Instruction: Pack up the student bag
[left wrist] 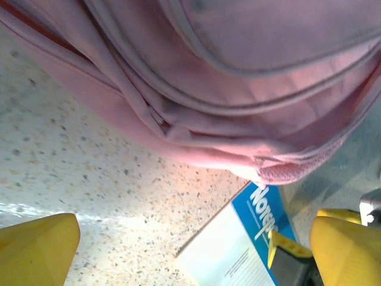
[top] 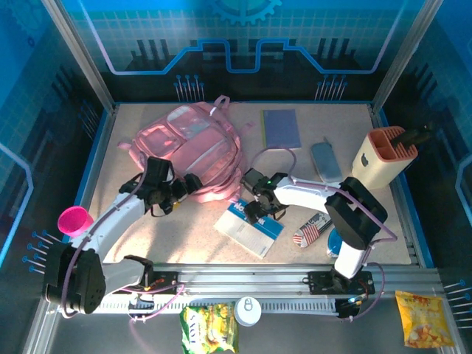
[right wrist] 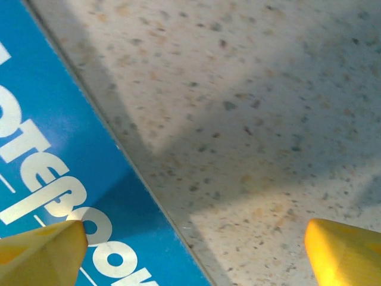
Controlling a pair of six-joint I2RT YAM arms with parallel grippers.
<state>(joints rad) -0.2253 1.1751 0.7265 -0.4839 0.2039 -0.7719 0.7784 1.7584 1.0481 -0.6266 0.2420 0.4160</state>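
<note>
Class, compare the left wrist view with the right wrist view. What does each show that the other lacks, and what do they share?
Left wrist view, not the right: the student bag, its pink zipped bulk lying on the table, seen past the open left gripper.
Right wrist view, not the left: the right gripper seen from behind its own open yellow fingertips, straddling the edge of the notebook.
Both share: the blue notebook with white lettering and the speckled table.
</note>
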